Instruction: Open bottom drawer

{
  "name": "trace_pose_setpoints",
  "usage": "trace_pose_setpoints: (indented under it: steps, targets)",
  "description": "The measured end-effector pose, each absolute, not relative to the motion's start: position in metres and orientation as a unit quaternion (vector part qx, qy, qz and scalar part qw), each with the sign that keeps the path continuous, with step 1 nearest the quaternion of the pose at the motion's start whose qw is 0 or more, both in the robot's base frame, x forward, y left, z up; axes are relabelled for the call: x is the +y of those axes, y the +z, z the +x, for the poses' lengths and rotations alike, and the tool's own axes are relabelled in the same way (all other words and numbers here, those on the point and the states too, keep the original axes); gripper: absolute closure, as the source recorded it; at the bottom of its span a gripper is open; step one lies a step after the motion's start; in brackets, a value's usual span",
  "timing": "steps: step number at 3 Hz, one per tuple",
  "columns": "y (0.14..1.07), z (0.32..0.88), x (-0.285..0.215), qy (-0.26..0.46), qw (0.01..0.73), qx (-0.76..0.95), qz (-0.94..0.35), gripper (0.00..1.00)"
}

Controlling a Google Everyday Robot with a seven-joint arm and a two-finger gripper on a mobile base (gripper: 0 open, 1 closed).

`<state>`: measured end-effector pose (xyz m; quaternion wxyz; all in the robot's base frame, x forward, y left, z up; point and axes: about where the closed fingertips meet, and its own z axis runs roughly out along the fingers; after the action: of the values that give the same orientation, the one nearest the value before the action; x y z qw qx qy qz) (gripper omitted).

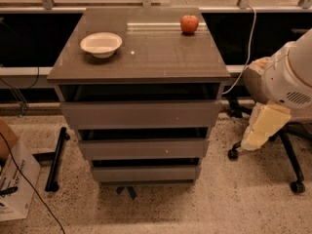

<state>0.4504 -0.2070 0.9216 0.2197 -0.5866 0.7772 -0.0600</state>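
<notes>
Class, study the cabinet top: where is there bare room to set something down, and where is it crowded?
Bare: the cabinet top between the bowl and the apple, and its whole front strip. Crowded: only the rear spots holding those two. The gripper hangs right of the cabinet, beside the chair.

1. Open floor (161, 209) runs along the front of the bottom drawer (146, 173).
2. The pincer (256, 133) hangs right of the cabinet (141, 113), close against an office chair (289, 156) whose wheeled legs crowd that side.
3. Left, a black bar (56, 159) and a cardboard box (17, 179) lie on the floor, apart from the cabinet.
</notes>
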Motion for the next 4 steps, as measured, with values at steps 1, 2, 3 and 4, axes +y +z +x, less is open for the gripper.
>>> trace_pose_setpoints:
  steps: [1,2,3,4]
  targets:
    - [0.921,0.450,-0.207,-0.060,0.220,0.777,-0.587,0.00]
    - [0.874,0.447,-0.186,-0.003,0.206,0.784,-0.585,0.00]
    - [0.820,0.447,-0.151,0.027,0.183,0.769,-0.612,0.00]
    - [0.764,0.451,-0.126,0.047,0.169,0.754,-0.633,0.00]
